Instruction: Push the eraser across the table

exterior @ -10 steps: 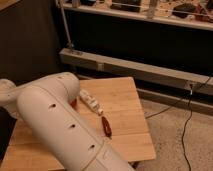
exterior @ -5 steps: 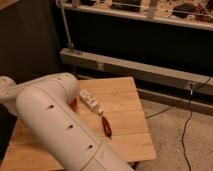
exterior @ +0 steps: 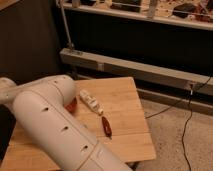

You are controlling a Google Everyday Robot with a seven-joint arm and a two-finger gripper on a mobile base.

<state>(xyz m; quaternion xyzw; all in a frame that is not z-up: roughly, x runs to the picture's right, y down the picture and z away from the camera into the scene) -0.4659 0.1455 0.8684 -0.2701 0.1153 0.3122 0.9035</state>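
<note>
The light-wood table stands in the middle of the camera view. The black eraser with the white stripe does not show; it is hidden or out of view. My white arm fills the lower left and covers much of the table top. The gripper is not in view, somewhere beyond the arm's visible links.
A slim white object lies near the table's middle, a small dark red object in front of it. A bit of the red bowl peeks out beside my arm. A grey rail and dark shelving stand behind. A black cable runs over the floor at right.
</note>
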